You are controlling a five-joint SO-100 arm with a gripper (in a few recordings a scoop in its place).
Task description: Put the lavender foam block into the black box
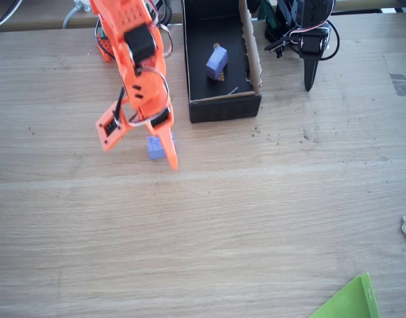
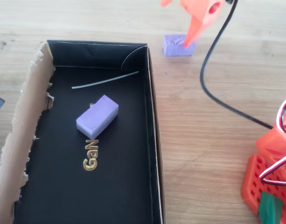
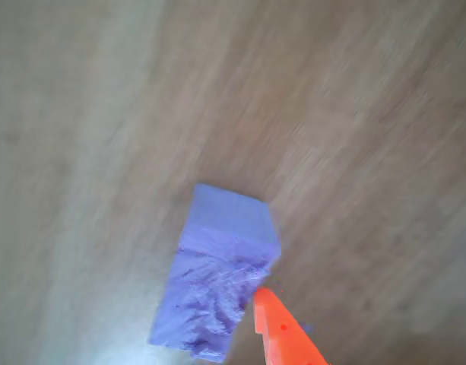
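— What's under you in the fixed view?
— A pale wooden table (image 1: pixel 255 218). My gripper (image 1: pixel 140 142) stands spread wide over the lavender foam block (image 1: pixel 155 148), left of the black box (image 1: pixel 222 106).
— Overhead?
— One fingertip (image 2: pixel 191 35) meets the block (image 2: pixel 178 46) just outside the box (image 2: pixel 152 140); a smoother lavender block (image 2: pixel 97 116) lies inside.
— Wrist view?
— Blurred; the block (image 3: pixel 217 277) probably touches my fingertip (image 3: pixel 282 331), the rest cut off.
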